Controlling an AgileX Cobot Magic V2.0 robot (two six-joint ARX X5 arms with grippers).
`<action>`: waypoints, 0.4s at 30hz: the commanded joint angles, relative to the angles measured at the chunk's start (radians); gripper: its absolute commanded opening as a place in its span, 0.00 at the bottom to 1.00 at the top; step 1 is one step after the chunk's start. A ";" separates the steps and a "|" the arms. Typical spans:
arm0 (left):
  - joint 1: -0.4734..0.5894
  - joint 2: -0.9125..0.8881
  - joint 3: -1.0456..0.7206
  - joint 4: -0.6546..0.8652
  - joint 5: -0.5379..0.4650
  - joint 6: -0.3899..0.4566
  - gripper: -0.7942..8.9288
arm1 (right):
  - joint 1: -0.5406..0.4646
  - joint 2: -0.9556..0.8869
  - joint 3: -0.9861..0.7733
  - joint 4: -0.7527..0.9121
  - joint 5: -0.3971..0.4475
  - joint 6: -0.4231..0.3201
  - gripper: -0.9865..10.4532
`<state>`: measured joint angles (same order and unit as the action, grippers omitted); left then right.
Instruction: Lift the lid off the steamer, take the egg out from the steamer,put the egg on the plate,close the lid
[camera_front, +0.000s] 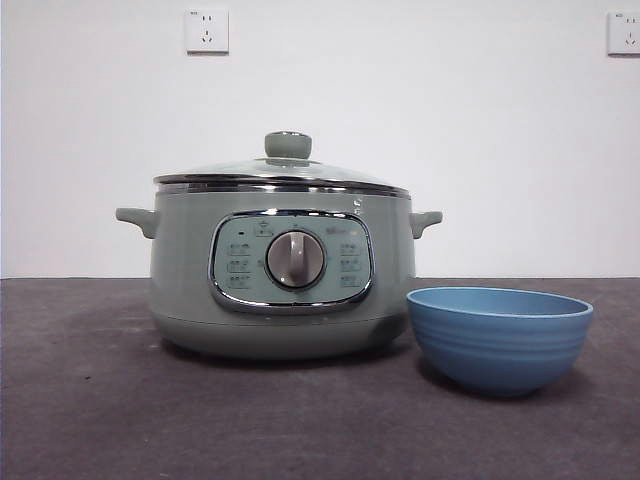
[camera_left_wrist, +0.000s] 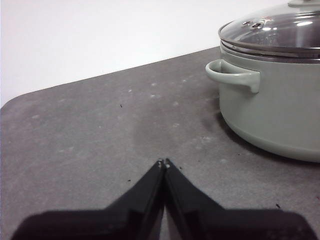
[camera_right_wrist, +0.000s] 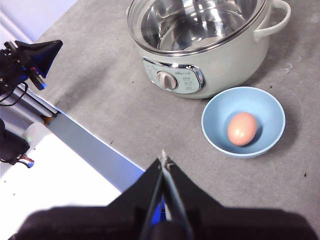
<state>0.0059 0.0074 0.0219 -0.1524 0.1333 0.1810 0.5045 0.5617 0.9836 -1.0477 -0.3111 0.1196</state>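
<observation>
The pale sage-green steamer (camera_front: 280, 270) stands on the grey table with its clear glass lid (camera_front: 285, 170) closed on top. It also shows in the left wrist view (camera_left_wrist: 280, 100) and the right wrist view (camera_right_wrist: 200, 55). The blue plate (camera_front: 498, 335), a bowl, sits right beside the steamer. In the right wrist view a brown egg (camera_right_wrist: 242, 128) lies inside the plate (camera_right_wrist: 215, 125). My left gripper (camera_left_wrist: 164, 163) is shut and empty, held near the table's front edge, well away from the steamer. My right gripper (camera_right_wrist: 163, 160) is shut and empty, high above the table's front edge.
The table's front edge (camera_right_wrist: 90, 145) runs below my right gripper, with a camera mount (camera_right_wrist: 30, 60) beyond it. Two wall sockets (camera_front: 207, 30) sit on the white wall behind. Bare grey tabletop (camera_left_wrist: 100, 135) lies beside the steamer.
</observation>
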 joint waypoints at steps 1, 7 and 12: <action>0.003 -0.005 -0.015 -0.026 -0.001 -0.025 0.08 | 0.002 0.000 0.001 0.006 0.002 -0.004 0.09; 0.003 -0.005 -0.015 -0.033 0.001 -0.053 0.08 | 0.002 0.000 0.001 0.006 0.002 -0.005 0.09; 0.003 -0.005 -0.015 -0.031 0.000 -0.053 0.08 | 0.002 0.000 0.001 0.006 0.002 -0.005 0.09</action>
<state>0.0059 0.0048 0.0193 -0.1833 0.1333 0.1375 0.5045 0.5617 0.9836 -1.0477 -0.3111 0.1196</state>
